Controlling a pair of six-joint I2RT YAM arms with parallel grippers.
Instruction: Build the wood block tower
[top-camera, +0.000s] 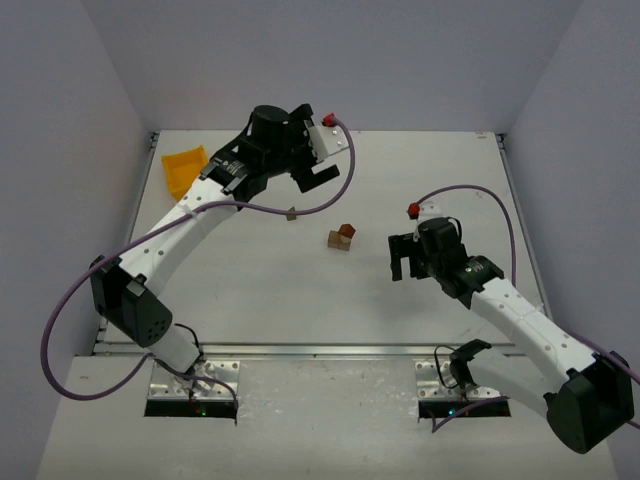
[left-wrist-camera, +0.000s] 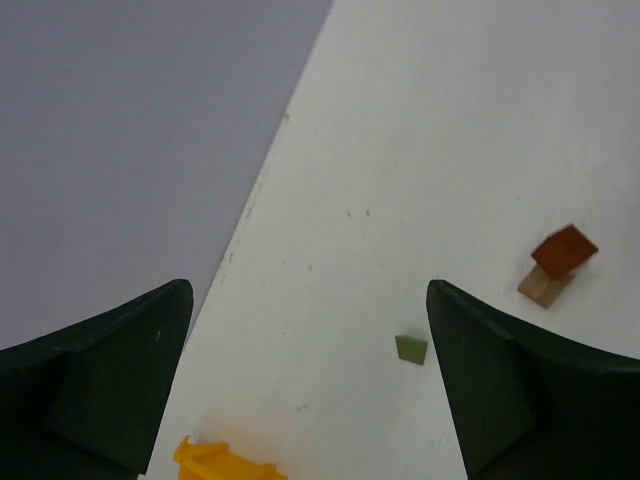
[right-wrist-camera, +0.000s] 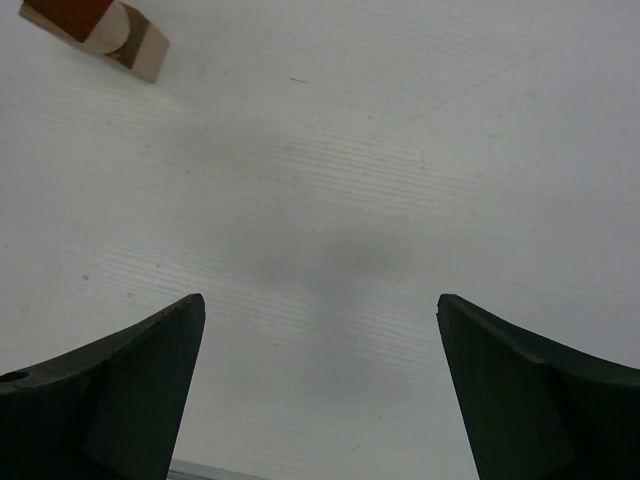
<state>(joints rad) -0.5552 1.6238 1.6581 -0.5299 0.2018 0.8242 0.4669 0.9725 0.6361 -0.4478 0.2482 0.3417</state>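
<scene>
Wide open at the left gripper (top-camera: 320, 178), dark fingers (left-wrist-camera: 120, 380) spread with nothing between them; raised over the far middle of the table (top-camera: 250, 290), to the right of a yellow bin (top-camera: 184, 168) in the far left corner. Just right of that, on the bare white top, a lone olive-green block (top-camera: 291, 214), apart from everything else. Near the middle, the wood block tower (top-camera: 341, 238): dark red on tan, skewed rather than square, clear of both grippers. Further right, wide open too at the right gripper (top-camera: 400, 262), nothing held, pointed down at the table near the tower's right side. Below it all, a matt white sheet with faint ribbing and a few small marks; pale grey-lilac walls (top-camera: 330, 60) on three sides. Purple cable (top-camera: 470, 188) looped along each arm, a small red tab (top-camera: 328, 118) at each wrist, too small to read for any marking.
</scene>
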